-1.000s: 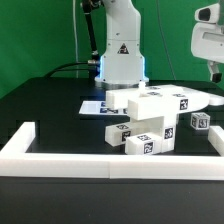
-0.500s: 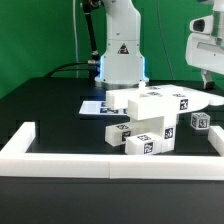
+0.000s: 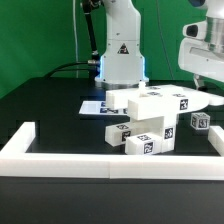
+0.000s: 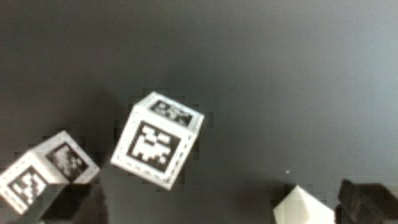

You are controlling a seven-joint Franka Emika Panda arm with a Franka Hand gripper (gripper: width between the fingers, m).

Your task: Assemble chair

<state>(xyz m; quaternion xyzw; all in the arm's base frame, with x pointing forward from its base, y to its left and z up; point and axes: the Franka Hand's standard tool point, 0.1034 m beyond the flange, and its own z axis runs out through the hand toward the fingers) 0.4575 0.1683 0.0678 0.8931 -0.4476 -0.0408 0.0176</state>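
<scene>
The pincer (image 4: 331,200) hangs high at the exterior view's right, its jaws spread wide and holding nothing (a tagged block and a white tip show between them in the wrist view). The white chair parts (image 3: 150,118) stand joined together in the middle of the desk (image 3: 45,110), just beside the marker board (image 3: 97,106). One small tagged block (image 3: 200,121) sits slightly apart.

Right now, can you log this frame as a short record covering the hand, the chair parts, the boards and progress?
hand: open, empty, raised on the exterior view's right
chair parts: white tagged parts joined together mid-table
marker board: flat on the table, behind the joined parts
border wall: along the near edge
contact: hand touches nothing
progress: chair partly assembled
</scene>
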